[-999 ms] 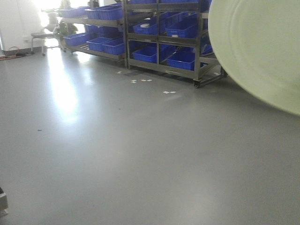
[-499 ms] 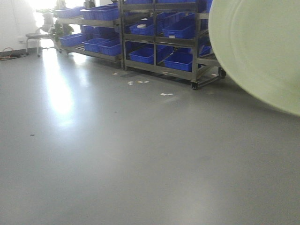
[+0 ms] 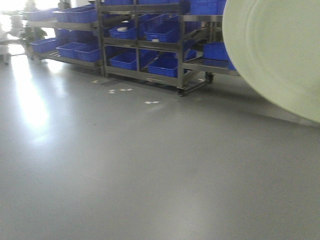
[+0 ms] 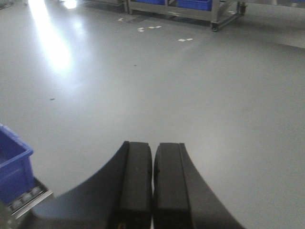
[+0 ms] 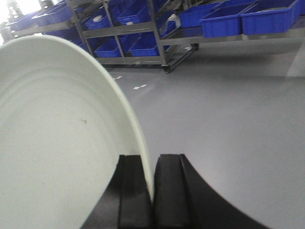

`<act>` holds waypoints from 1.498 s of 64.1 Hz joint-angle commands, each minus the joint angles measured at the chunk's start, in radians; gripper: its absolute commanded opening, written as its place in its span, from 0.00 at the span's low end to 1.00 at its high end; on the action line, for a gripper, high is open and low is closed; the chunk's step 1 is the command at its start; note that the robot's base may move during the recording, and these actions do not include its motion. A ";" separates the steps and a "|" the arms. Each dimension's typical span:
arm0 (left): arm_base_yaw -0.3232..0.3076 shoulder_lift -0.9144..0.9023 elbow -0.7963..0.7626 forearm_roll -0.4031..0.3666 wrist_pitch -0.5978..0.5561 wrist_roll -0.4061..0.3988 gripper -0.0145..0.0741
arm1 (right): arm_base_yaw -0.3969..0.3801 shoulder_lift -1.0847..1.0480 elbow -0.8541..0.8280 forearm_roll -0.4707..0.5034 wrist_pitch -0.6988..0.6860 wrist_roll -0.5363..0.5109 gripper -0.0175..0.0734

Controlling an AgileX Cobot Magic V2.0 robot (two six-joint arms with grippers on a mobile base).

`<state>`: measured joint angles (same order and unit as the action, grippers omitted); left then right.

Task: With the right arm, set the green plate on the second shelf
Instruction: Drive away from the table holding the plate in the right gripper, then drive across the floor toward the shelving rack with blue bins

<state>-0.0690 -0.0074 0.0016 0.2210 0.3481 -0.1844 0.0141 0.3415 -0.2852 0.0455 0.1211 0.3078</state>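
Observation:
The pale green plate [image 5: 57,129] fills the left of the right wrist view, held on edge. My right gripper [image 5: 152,164] is shut on the plate's rim, one black finger on each side of it. In the front view the same green plate [image 3: 280,50] looms large at the upper right, hiding what is behind it; the gripper itself is out of that view. Metal shelves [image 3: 145,45] stand far across the floor. My left gripper [image 4: 153,152] is shut on nothing, its fingers pressed together above the grey floor.
Wheeled metal racks [image 5: 157,38] loaded with blue bins [image 3: 165,65] line the far side of the room. A blue bin [image 4: 12,167] sits close at the lower left of the left wrist view. White marks [image 3: 151,102] dot the grey floor before the racks.
The racks have slid leftward in the front view and another shelf unit has come into view beside the plate, so the view has turned right. The plate keeps its place in the frame.

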 commanded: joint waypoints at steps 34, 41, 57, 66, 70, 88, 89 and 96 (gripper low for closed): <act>-0.007 -0.020 0.042 0.001 -0.063 -0.005 0.30 | 0.002 0.005 -0.033 0.001 -0.114 0.001 0.25; -0.007 -0.020 0.042 0.001 -0.063 -0.005 0.30 | 0.002 0.005 -0.033 0.001 -0.114 0.001 0.25; -0.007 -0.020 0.042 0.001 -0.063 -0.005 0.30 | 0.002 0.005 -0.033 0.001 -0.114 0.001 0.25; -0.007 -0.020 0.042 0.001 -0.063 -0.005 0.30 | 0.002 0.005 -0.033 0.001 -0.114 0.001 0.25; -0.007 -0.020 0.042 0.001 -0.063 -0.005 0.30 | 0.002 0.005 -0.033 0.001 -0.114 0.001 0.25; -0.007 -0.020 0.042 0.001 -0.063 -0.005 0.30 | 0.002 0.005 -0.033 0.001 -0.114 0.001 0.25; -0.007 -0.020 0.042 0.001 -0.063 -0.005 0.30 | 0.002 0.005 -0.033 0.001 -0.114 0.001 0.25; -0.007 -0.020 0.042 0.001 -0.063 -0.005 0.30 | 0.002 0.005 -0.033 0.001 -0.114 0.001 0.25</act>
<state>-0.0690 -0.0074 0.0016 0.2210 0.3481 -0.1844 0.0141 0.3415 -0.2852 0.0455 0.1211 0.3078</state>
